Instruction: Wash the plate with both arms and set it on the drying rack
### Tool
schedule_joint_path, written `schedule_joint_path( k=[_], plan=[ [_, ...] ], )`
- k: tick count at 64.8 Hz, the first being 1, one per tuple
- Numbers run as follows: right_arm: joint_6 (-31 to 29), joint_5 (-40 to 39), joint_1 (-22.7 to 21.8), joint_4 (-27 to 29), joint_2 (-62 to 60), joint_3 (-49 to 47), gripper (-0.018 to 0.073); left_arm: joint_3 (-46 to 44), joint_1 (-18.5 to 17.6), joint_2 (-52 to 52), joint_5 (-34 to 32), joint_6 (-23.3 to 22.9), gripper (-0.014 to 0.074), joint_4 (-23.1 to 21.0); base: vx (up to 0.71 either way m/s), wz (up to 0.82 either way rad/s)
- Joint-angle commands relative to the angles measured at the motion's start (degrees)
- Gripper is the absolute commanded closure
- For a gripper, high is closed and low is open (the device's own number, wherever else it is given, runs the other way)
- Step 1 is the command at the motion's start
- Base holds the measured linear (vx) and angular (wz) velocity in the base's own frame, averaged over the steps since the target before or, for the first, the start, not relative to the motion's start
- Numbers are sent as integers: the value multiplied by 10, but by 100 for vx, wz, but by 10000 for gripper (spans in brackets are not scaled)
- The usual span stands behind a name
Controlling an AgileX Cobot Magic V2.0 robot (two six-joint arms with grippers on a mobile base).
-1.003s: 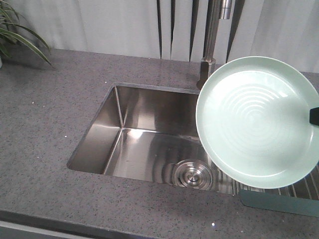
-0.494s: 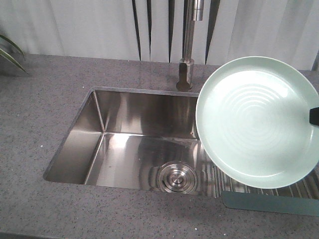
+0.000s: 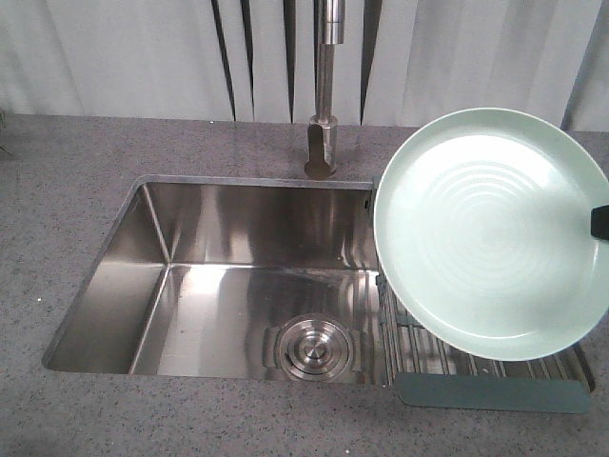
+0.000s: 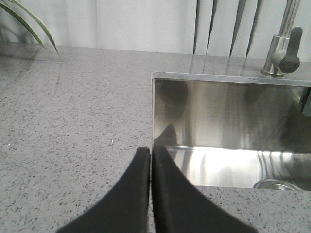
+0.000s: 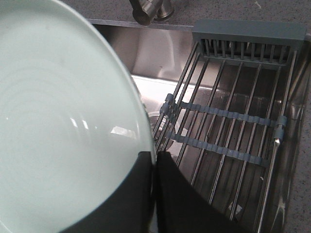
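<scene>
The pale mint-green plate (image 3: pixel 490 233) hangs tilted with its ringed face toward the front camera, over the sink's right end and the drying rack (image 3: pixel 492 391). My right gripper (image 5: pixel 154 156) is shut on the plate's (image 5: pixel 63 131) rim, one finger on each face. Only a black finger (image 3: pixel 600 222) of it shows at the right edge of the front view. Below and to the right lies the drying rack (image 5: pixel 233 131), steel rods between grey-blue end pieces. My left gripper (image 4: pixel 150 151) is shut on nothing, over the counter by the sink's left wall.
The steel sink (image 3: pixel 238 267) has a round drain (image 3: pixel 312 348) and a tall faucet (image 3: pixel 324 105) behind it. Grey speckled counter (image 3: pixel 67 190) surrounds it. Plant leaves (image 4: pixel 24 19) show far left in the left wrist view. White curtains hang behind.
The sink, faucet and rack have slid left in the front view while the plate keeps its place in the frame. The plant has left that view. The rack's end piece shows more fully.
</scene>
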Motion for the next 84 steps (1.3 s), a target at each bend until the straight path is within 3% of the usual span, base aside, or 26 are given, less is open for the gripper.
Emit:
schedule_joint_path(
  k=[1,84],
  plan=[
    [-5,-21,-4,33,-6,-14,566,10,-3,-7,-39,-1,603,-1,2,-5],
    [-5,-21,-4,33,-6,-14,566,10,-3,-7,-39,-1,603,-1,2,-4]
  ],
)
